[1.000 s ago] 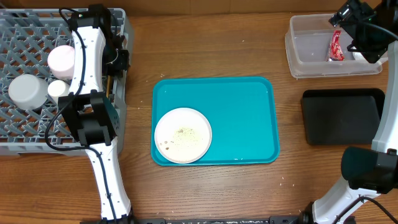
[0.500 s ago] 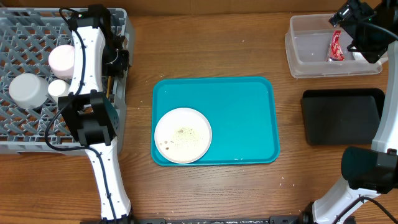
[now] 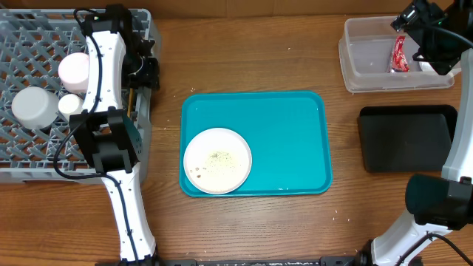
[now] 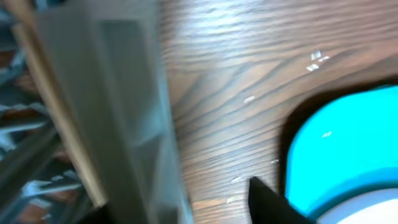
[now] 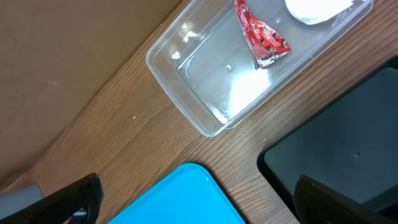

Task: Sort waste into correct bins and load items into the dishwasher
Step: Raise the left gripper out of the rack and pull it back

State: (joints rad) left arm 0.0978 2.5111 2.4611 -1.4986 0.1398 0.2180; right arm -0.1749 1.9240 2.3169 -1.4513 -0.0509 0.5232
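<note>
The large white plate [image 3: 217, 160] with rice-like crumbs [image 3: 219, 157] lies on the teal tray [image 3: 288, 133]. The grey dish rack [image 3: 44, 148] holds a white bowl [image 3: 74, 70], a small white cup [image 3: 68, 105] and another bowl [image 3: 31, 107]. Wooden chopsticks [image 3: 131, 102] lie along its right edge and show blurred in the left wrist view [image 4: 59, 118]. My left gripper [image 3: 146, 70] [image 4: 180, 202] is open over the rack's right wall [image 4: 130, 124]. The red wrapper [image 3: 399, 55] [image 5: 261, 34] and white napkin [image 5: 317, 7] lie in the clear tub [image 3: 369, 74] [image 5: 205, 93]. My right gripper [image 3: 412, 29] [image 5: 196, 193] is open and empty above it.
The shallow black tray [image 3: 406, 138] [image 5: 348, 149] sits in front of the tub at the right. A few white crumbs [image 4: 317, 57] lie on the wooden table between rack and teal tray. A brown cardboard wall [image 5: 68, 50] stands behind the tub.
My left gripper has shifted slightly to the right at the rack's right edge. The right arm has not moved.
</note>
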